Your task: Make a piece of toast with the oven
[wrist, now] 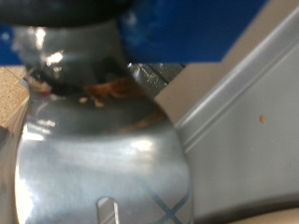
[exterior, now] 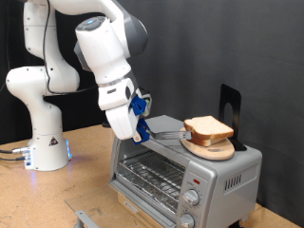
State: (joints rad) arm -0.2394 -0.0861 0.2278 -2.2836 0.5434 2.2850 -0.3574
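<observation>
The silver oven (exterior: 180,176) stands at the exterior view's bottom right, with its glass door open and the wire rack showing behind it. On its top sits a round wooden plate (exterior: 214,150) with a pile of bread slices (exterior: 207,129). No separate piece of toast shows. My gripper (exterior: 142,116), with blue fingers, hovers over the oven's left top edge. It is shut on the handle of a metal spatula (exterior: 167,135), whose blade points toward the plate. In the wrist view the shiny slotted spatula blade (wrist: 103,159) fills the frame over the oven's grey top (wrist: 248,103).
Two round knobs (exterior: 194,200) sit on the oven's front right. A black upright object (exterior: 228,106) stands behind the plate. The robot's white base (exterior: 43,142) is at the exterior view's left on the wooden table (exterior: 76,195).
</observation>
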